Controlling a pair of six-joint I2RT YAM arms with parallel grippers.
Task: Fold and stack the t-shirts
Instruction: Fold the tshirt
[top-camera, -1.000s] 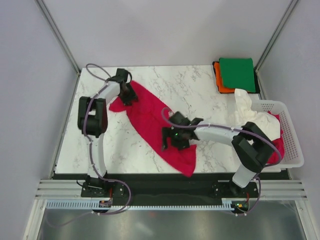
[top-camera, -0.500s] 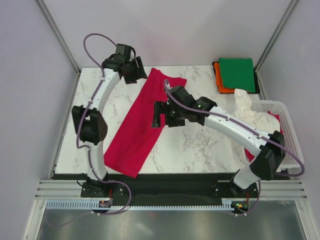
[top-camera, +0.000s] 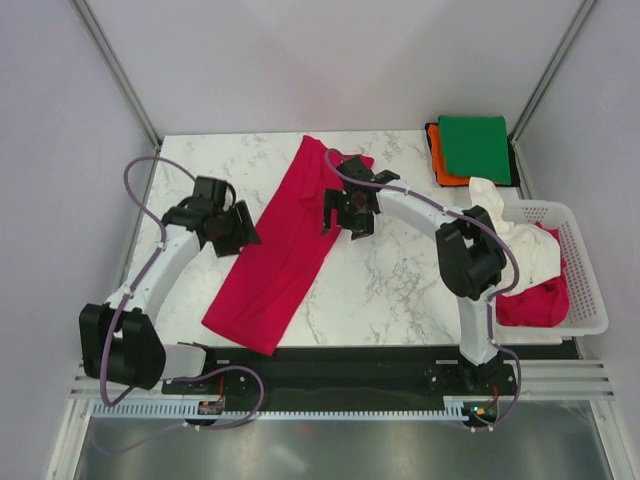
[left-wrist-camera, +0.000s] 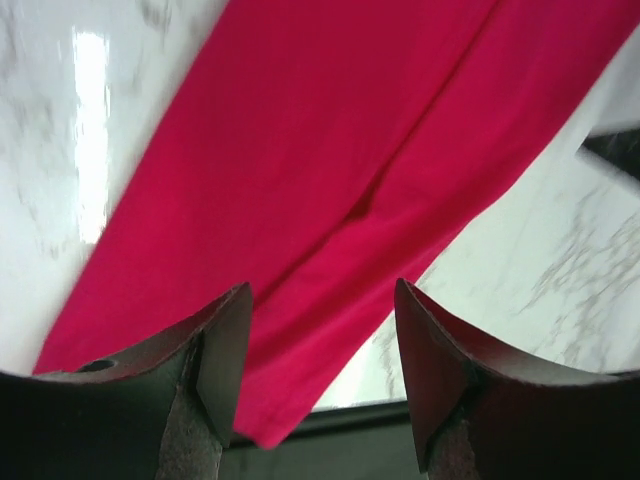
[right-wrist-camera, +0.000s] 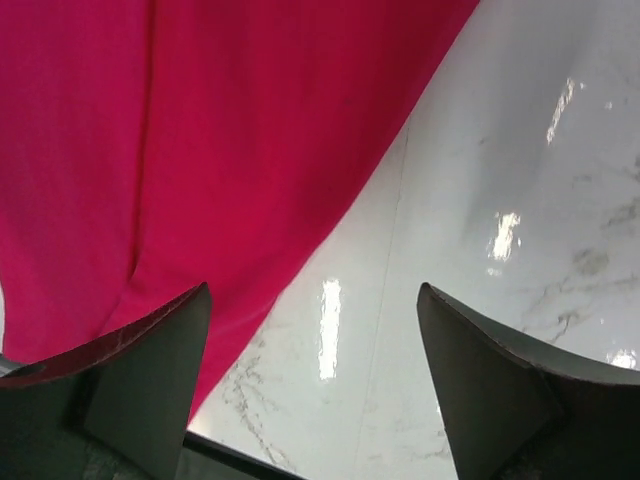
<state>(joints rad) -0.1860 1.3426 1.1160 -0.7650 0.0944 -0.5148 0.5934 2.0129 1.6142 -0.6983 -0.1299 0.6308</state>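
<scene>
Basket (top-camera: 589, 276), green t-shirt (top-camera: 475, 148), top view only

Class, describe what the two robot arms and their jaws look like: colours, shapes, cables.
The left arm and right arm have white tubular links with bulky black joints. A mauve cable loops along each. The jaws are dark, tapered wedges.
</scene>
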